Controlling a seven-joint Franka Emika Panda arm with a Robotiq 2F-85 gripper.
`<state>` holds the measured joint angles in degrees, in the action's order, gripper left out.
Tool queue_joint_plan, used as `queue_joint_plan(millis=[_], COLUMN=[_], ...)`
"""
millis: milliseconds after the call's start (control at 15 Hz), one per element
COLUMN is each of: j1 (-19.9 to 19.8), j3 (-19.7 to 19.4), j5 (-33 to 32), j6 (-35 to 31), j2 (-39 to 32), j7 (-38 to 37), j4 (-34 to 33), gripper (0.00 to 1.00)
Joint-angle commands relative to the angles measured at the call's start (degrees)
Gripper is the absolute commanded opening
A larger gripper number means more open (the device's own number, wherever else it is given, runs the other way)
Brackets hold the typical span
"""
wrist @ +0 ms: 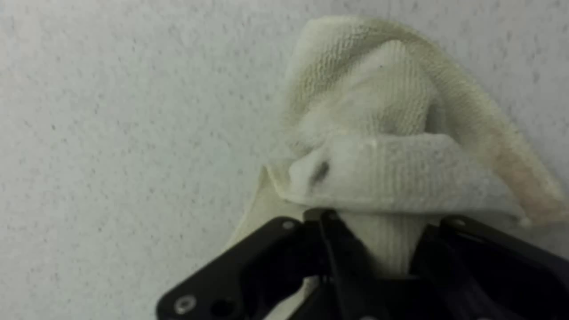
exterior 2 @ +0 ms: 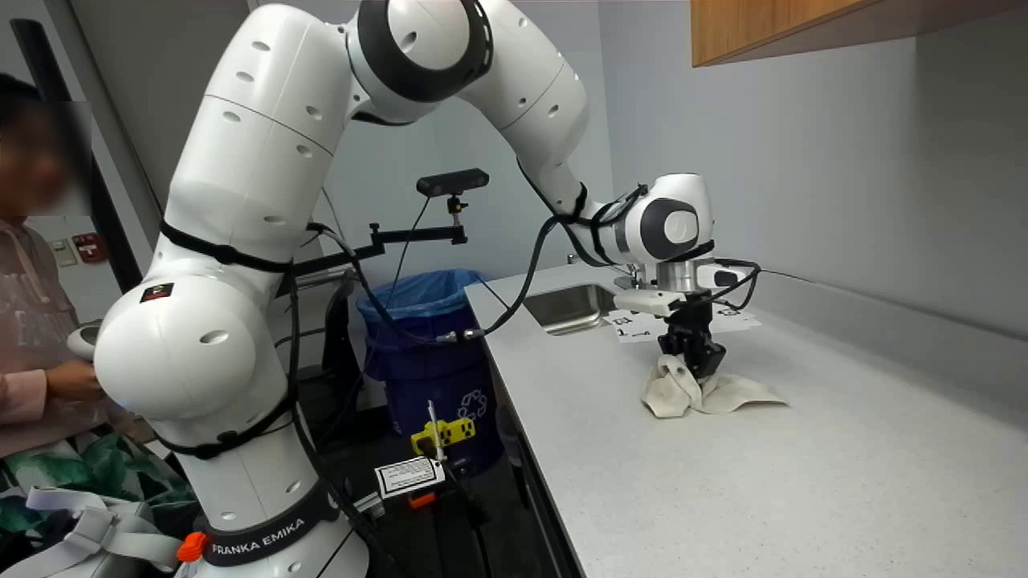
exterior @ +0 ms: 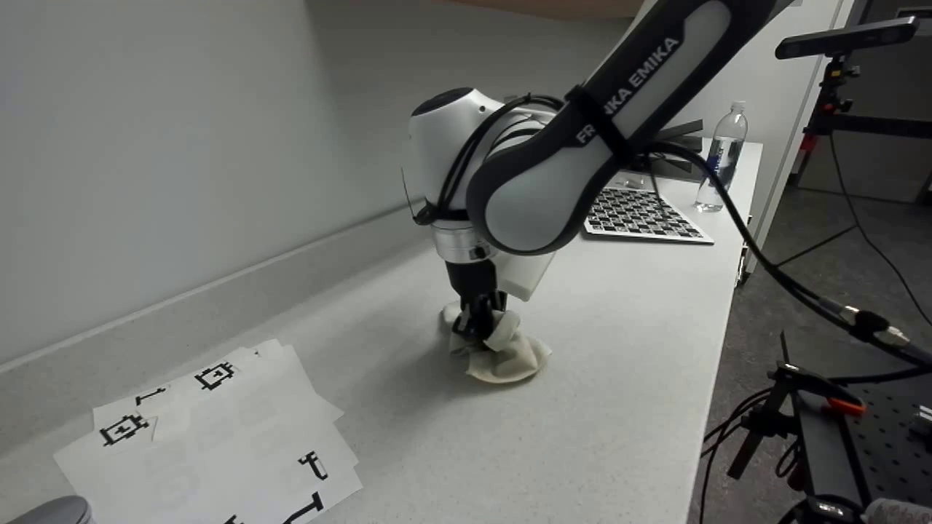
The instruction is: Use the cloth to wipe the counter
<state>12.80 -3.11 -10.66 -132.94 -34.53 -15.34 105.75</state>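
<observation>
A cream cloth lies bunched on the grey-white counter. It also shows in an exterior view and fills much of the wrist view, with a dark spot on one fold. My black gripper points straight down into the cloth, its fingertips low at the counter. In the wrist view the gripper has its fingers part way closed with cloth between them, and folds rise around them. The cloth's loose ends rest on the counter. The very fingertips are partly hidden by folds.
White printed sheets lie on the counter near the wall. A checkered board and a water bottle stand toward the far end. A sink is set in the counter. A wooden cabinet hangs above.
</observation>
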Motion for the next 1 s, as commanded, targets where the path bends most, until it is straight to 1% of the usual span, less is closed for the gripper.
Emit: queue_joint_plan(millis=[0,200,400,533,667,933], j1=[-1.7,-2.2,-2.3,-3.0,-2.8,-2.2], j3=[1.2,1.4,1.1,1.8,1.7,1.7], j5=[0.0,-0.3,-1.2,-0.1,-0.9,-1.9], j6=[-2.2,-1.5,-2.4,-1.7,-2.1,-3.7], j2=[6.1,9.2,11.5,12.4,12.9,13.7], j7=[2.3,3.4,3.5,4.7,4.6,3.2], j4=[13.3,19.1,22.7,23.1,23.2,20.9], gripper=[0.04,0.04,0.04,0.04,0.04,0.04])
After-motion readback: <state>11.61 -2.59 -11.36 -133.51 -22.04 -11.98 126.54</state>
